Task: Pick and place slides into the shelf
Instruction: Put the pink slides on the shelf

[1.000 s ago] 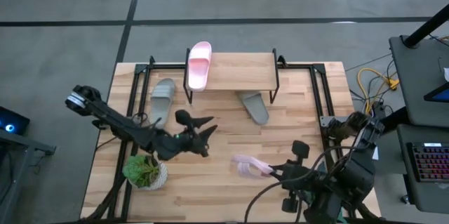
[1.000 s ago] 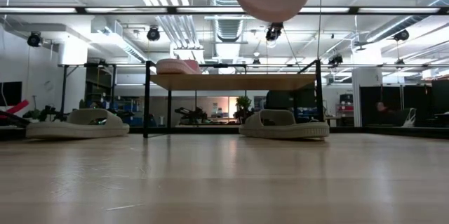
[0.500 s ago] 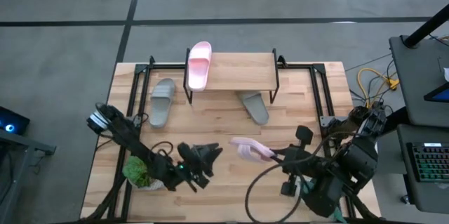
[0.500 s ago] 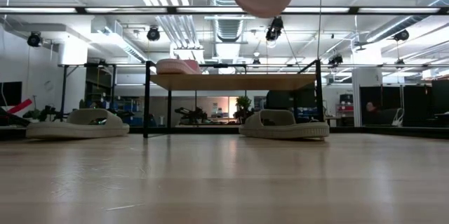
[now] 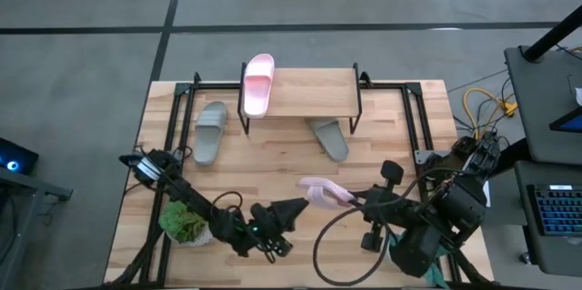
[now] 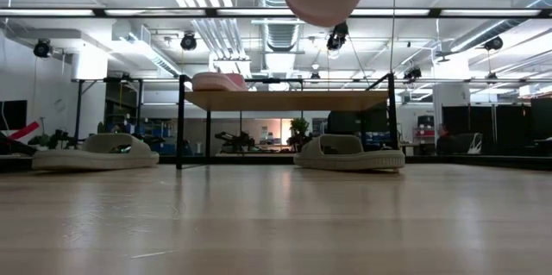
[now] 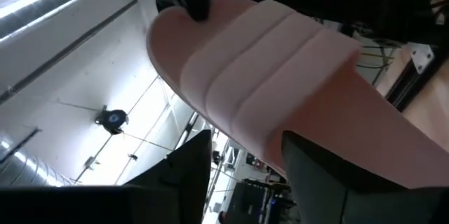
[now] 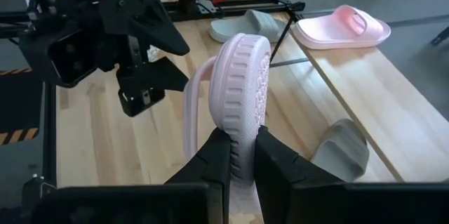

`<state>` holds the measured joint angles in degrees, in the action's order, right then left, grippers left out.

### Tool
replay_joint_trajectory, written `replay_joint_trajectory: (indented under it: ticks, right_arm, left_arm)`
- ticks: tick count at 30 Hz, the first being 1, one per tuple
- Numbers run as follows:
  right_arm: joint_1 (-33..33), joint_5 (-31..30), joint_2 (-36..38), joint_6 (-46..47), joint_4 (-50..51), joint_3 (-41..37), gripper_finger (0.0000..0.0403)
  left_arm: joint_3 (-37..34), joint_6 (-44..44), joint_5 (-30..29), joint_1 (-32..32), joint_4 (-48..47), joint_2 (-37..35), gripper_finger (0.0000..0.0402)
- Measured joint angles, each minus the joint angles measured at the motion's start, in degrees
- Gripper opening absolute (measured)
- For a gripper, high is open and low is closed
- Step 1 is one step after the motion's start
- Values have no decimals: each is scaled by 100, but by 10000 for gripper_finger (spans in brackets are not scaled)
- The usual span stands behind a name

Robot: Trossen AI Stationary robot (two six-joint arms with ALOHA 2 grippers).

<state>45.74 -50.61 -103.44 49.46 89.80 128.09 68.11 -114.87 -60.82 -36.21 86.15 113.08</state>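
— Where's the pink slide (image 5: 325, 193) from the shelf (image 5: 309, 93)?

— Off the desk (image 5: 273, 158), well on my side of the shelf, its long axis pointing at it. My right fingers (image 8: 238, 155) pinch its sole edge.

— And your left?

— Left fingers (image 5: 293, 210) spread, empty, just beside the slide. The right arm carries it.

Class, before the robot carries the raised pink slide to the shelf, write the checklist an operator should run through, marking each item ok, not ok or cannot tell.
1. Right hand shut on the raised pink slide: ok.
2. Slide lifted off the table: ok, seen high in the low view.
3. Left hand open and not holding the slide: ok, but close beside it.
4. Free space on the shelf beside the pink slide already there: ok.
5. Grey slides out of the carry path: cannot tell.
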Motion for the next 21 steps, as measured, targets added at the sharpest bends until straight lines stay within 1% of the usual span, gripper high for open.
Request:
replay_joint_trajectory:
  ticks: [4,10,13,17,21]
  right_arm:
    - [0,0,0,-1,0,0,33]
    - [-2,2,11,1,-4,0,33]
    - [-1,2,13,1,-7,25,33]
    - [-2,2,17,1,-64,46,33]
    - [-2,16,17,1,-76,46,33]
  left_arm:
    - [1,-262,87,52,-9,5,159]
    - [-33,-344,98,63,-15,5,159]
    - [-50,-555,109,79,-34,5,159]
    - [-50,-599,315,166,-28,5,159]
    - [-52,-609,356,323,-28,5,159]
